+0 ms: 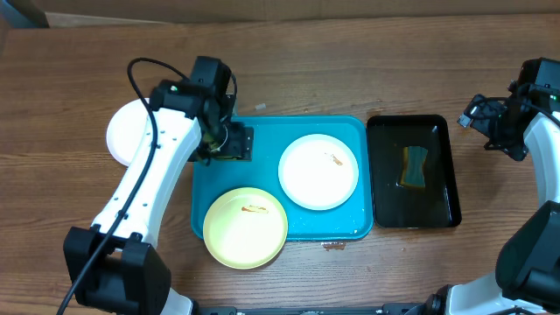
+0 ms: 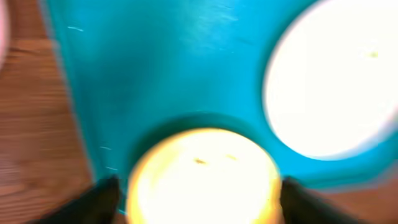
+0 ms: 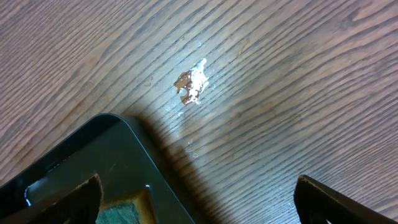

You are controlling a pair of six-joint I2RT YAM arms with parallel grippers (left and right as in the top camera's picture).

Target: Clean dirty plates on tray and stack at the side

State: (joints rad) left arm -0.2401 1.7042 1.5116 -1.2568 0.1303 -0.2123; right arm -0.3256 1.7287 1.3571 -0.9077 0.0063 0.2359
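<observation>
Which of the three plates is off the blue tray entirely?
The white plate on the table at far left, beside the tray. The other white plate lies inside the tray; the yellow-green plate rests on the tray, overhanging the front rim.

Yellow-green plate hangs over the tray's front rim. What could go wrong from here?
The yellow-green plate overhangs the rim of the turquoise tray; pressing it with the open left tool could tip it off. The left wrist view is blurred, so aiming at its smear may be off.

Robotics lab bench: wood-grain desk (image 1: 350,79), left arm (image 1: 149,175) and right arm (image 1: 534,254) mounted at near edge, tray (image 1: 262,171) staged centre.
</observation>
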